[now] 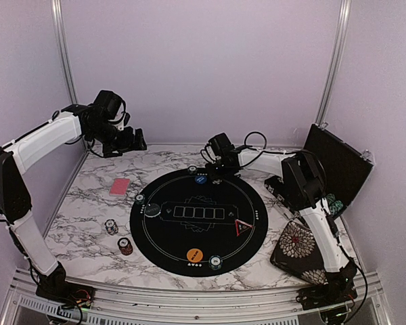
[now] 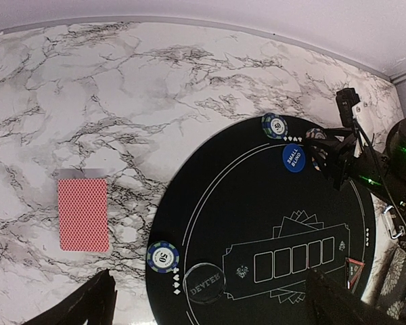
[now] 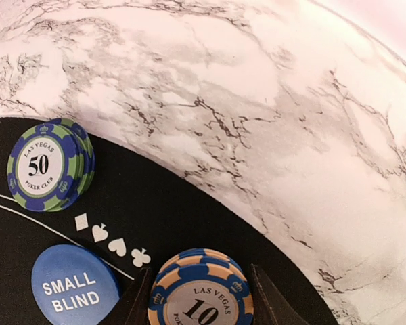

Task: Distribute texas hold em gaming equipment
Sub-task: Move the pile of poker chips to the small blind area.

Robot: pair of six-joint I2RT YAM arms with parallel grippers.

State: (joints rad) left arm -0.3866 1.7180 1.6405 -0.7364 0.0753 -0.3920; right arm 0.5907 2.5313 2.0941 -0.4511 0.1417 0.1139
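- My right gripper (image 3: 199, 269) half-closed on the 10 chips (image 3: 201, 298) at mat (image 3: 189, 223) edge, beside small blind (image 3: 73, 288).
- My left gripper (image 1: 130, 141) wide open, empty, above table (image 1: 88, 196).

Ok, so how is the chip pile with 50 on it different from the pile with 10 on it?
The 50 chip pile is green and blue; the 10 chip pile is blue and pale orange. The 50 chip pile stands free, while the 10 chip pile sits squeezed between the fingers of the right gripper. Both are round, striped and say Las Vegas.
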